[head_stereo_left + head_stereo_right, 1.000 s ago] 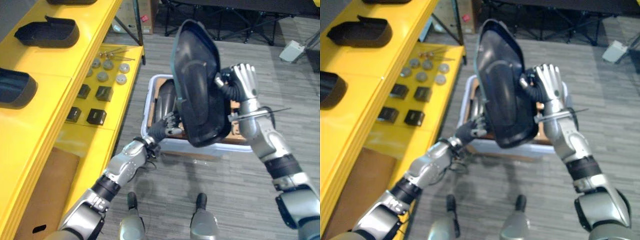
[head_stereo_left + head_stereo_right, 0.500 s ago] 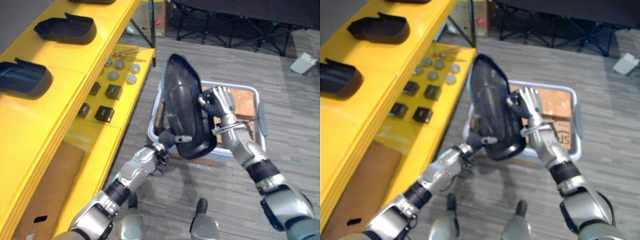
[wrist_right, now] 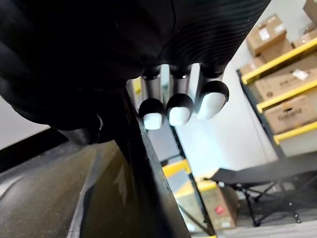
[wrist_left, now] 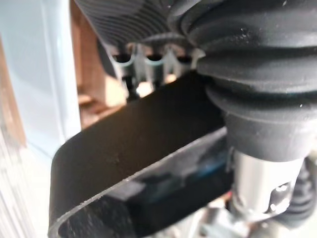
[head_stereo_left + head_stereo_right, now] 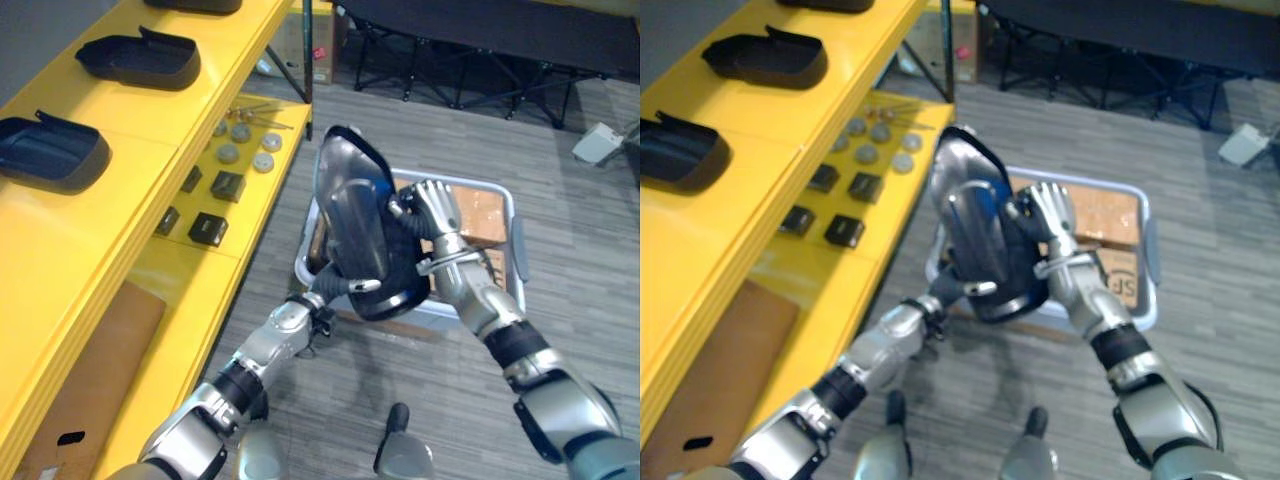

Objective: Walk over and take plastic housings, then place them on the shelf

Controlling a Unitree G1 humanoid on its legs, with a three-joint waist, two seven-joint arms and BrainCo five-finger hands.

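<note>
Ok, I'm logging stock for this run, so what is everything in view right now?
held housing: one, black, upright between both hands
shelf housings: three, black, top shelf level, one cut off at the view's edge
shelf: one, yellow, on the robot's left
small boxes: four, black, lower shelf level
discs: several, grey, lower level beyond the boxes
cardboard sheet: one, brown, lowest level
bin: one, pale grey, on the floor, cardboard inside
left hand: curled on the held housing's lower edge
right hand: curled on its right rim
</note>
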